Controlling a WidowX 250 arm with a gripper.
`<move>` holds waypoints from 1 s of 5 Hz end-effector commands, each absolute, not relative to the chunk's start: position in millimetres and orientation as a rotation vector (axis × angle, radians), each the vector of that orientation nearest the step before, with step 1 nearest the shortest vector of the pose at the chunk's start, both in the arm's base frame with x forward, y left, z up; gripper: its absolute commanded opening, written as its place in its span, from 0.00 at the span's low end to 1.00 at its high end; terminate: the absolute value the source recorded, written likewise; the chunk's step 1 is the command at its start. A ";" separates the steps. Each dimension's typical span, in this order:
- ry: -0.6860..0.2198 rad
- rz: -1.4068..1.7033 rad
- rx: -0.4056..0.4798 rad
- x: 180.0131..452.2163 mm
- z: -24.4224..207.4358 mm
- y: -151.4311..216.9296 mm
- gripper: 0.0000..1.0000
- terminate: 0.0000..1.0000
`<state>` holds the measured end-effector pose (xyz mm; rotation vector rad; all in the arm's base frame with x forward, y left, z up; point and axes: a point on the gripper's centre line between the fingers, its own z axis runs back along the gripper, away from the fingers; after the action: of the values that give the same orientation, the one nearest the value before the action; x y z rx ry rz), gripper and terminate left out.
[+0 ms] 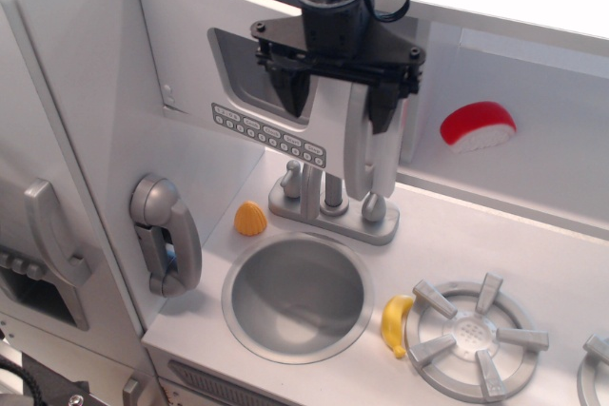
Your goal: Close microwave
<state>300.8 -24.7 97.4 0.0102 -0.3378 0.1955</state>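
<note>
While the gripper hangs over the back of the counter with its jaws spread wide and holding nothing, we see the microwave set in the rear wall above the faucet, its door still ajar, the right side swung out from the wall. Dark window and button row face us; the silver handle runs down the door's right edge, between the two fingers. We judge the step in hand to be the last push that seats the door. To do it well, we press with a finger against the door face close to the handle, far from the hinge at the left, and push straight back toward the wall, not downward, since the faucet stands just beneath. We keep the jaws wide so the handle is not pinched or dragged sideways. How wide a gap remains along the right edge we cannot tell, as the gripper hides it. Sink, orange piece, banana, red piece on the shelf and phone lie apart from the path
</note>
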 end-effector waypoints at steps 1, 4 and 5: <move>-0.509 0.260 -0.021 327.7 120.5 -13.6 1.00 0.00; -0.464 0.215 -0.033 297.4 113.5 -12.7 1.00 0.00; -0.291 0.174 -0.082 259.9 113.2 -9.4 1.00 0.00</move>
<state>254.0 -20.2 95.0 -0.0809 -0.2471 0.1676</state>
